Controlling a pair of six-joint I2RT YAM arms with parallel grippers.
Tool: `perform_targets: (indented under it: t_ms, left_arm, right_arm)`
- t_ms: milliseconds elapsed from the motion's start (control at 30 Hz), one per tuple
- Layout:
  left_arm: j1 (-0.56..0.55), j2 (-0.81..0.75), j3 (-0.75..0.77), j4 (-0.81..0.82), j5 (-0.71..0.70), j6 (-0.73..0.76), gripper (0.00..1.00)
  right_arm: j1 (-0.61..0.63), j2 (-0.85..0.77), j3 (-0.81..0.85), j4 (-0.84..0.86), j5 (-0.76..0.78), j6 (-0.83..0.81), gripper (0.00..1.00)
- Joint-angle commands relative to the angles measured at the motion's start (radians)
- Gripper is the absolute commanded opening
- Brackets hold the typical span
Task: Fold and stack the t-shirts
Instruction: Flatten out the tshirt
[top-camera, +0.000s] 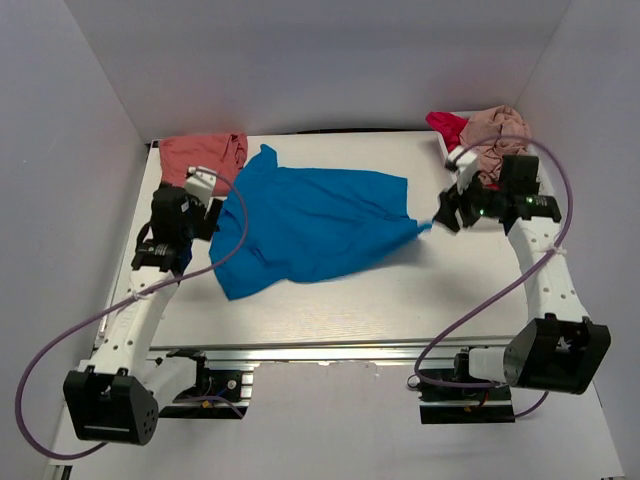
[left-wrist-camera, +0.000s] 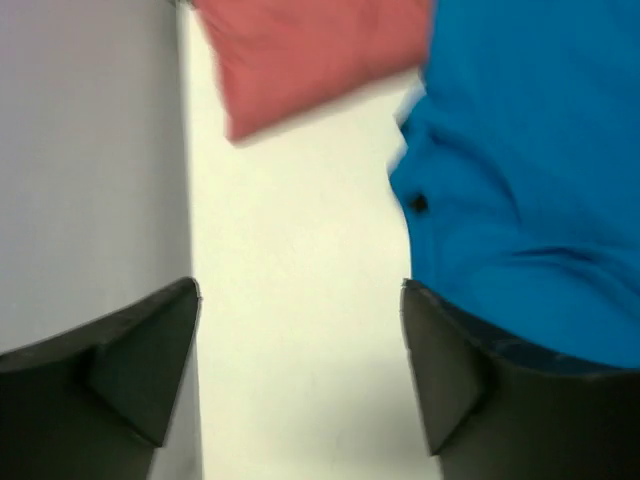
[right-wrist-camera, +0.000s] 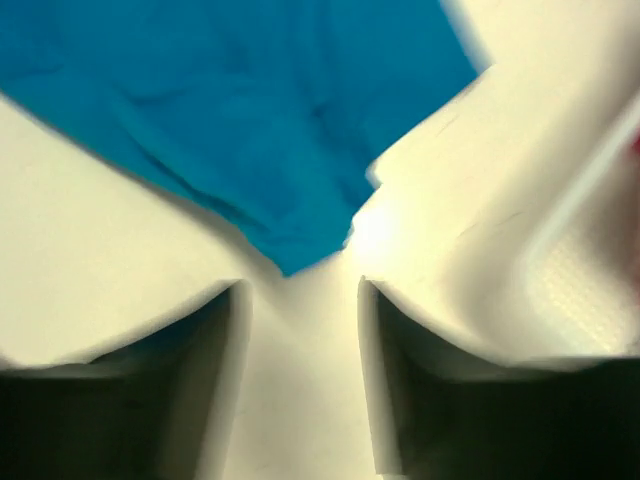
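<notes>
A bright blue t-shirt (top-camera: 310, 225) lies spread and rumpled across the middle of the table. A salmon-coral t-shirt (top-camera: 205, 152) lies folded at the back left corner. A beige-pink t-shirt (top-camera: 495, 135) and a magenta-red one (top-camera: 447, 123) are bunched at the back right. My left gripper (top-camera: 208, 205) hangs open at the blue shirt's left edge. In the left wrist view, bare table shows between its fingers (left-wrist-camera: 450, 370) and the blue cloth (left-wrist-camera: 530, 150) runs along the right one. My right gripper (right-wrist-camera: 300, 300) is open, and the blue shirt's right corner (right-wrist-camera: 295, 255) lies just ahead of its tips.
A white slotted basket (right-wrist-camera: 585, 285) stands at the back right under the bunched shirts, close to my right gripper. White enclosure walls (left-wrist-camera: 90, 150) border the table on the left, back and right. Purple cables loop from both arms over the near edge.
</notes>
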Motion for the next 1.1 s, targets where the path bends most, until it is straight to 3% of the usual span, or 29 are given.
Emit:
perform_targets:
  t_ms: [0, 67, 200, 333, 400, 667, 833, 1067]
  left_arm:
    - [0.006, -0.162, 0.057, -0.151, 0.148, -0.043, 0.98]
    - [0.006, -0.154, 0.163, -0.235, 0.162, -0.045, 0.98]
    - [0.006, -0.081, 0.302, -0.243, 0.144, -0.067, 0.98]
    - [0.007, 0.007, 0.301, -0.092, 0.091, -0.079, 0.98]
    - [0.006, 0.079, 0.263, -0.036, 0.076, -0.095, 0.98]
    - [0.006, 0.378, 0.191, 0.176, 0.038, -0.154, 0.98]
    - [0.004, 0.582, 0.325, 0.165, 0.076, -0.17, 0.97]
    - [0.001, 0.751, 0.503, 0.157, 0.11, -0.179, 0.96]
  right_arm:
    - [-0.008, -0.138, -0.055, -0.168, -0.018, -0.202, 0.79]
    - [-0.006, -0.23, -0.112, -0.087, -0.019, -0.189, 0.89]
    - [-0.006, -0.243, -0.041, -0.006, -0.097, -0.075, 0.89]
    - [-0.006, -0.169, -0.03, 0.151, -0.128, 0.06, 0.89]
    - [-0.005, -0.098, -0.067, 0.264, -0.104, 0.104, 0.88]
    - [0.015, 0.146, -0.083, 0.39, -0.065, 0.169, 0.82]
    - [0.047, 0.335, 0.054, 0.355, -0.021, 0.16, 0.82]
    - [0.141, 0.505, 0.129, 0.398, 0.086, 0.135, 0.82]
